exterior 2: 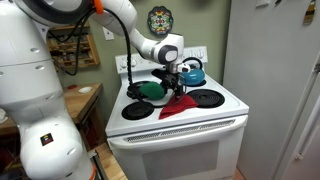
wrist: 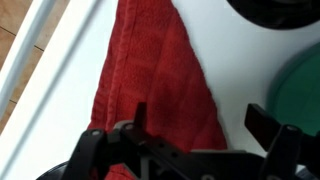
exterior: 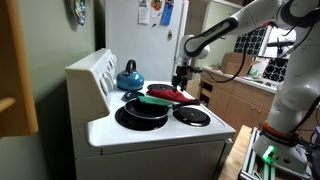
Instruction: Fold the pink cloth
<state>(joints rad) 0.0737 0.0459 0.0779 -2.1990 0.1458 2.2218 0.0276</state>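
Gripper nearest lens: jaws spread wide, nothing clamped, one finger over pink cloth. Cloth lies bunched on white stove top between burners, just beside green piece.

Risks:
- Pinch may take too thin a fold, so cloth slips out mid-lift.
- Dragged edge may snag frying pan or slide off front lip.

Papers on fridge too small to read. No brand legible.
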